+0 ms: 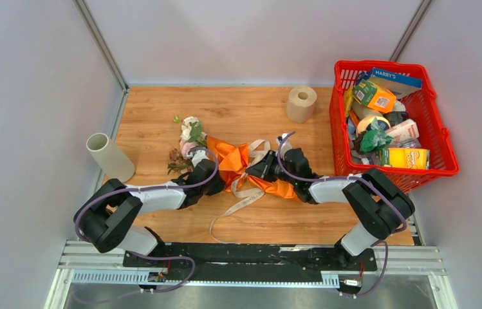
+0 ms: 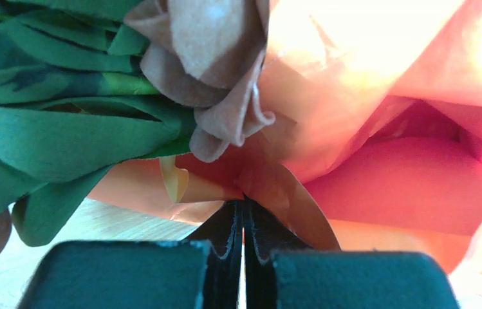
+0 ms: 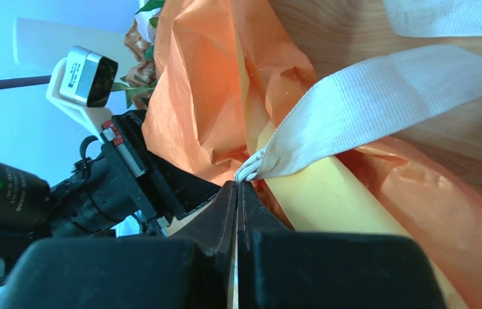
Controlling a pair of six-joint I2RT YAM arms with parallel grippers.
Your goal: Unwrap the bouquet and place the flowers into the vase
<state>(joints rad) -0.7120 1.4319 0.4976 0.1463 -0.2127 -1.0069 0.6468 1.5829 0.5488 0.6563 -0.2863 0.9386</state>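
Left fingers (image 2: 225,235) clenched on bouquet (image 1: 228,159) paper, right fingers (image 3: 220,215) pinching ribbon (image 3: 380,96); vase (image 1: 109,156) at bench (image 1: 244,106) left edge.

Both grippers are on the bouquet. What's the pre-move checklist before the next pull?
1. Left gripper pinching the orange paper: ok.
2. Right gripper pinching the ribbon: ok.
3. Ribbon fully free of the paper: cannot tell, it runs under a fold.
4. Flowers out of the paper: not ok, stems are inside it.
5. Vase mouth unobstructed: ok.
6. Toilet paper roll and red basket away from both grippers: ok.
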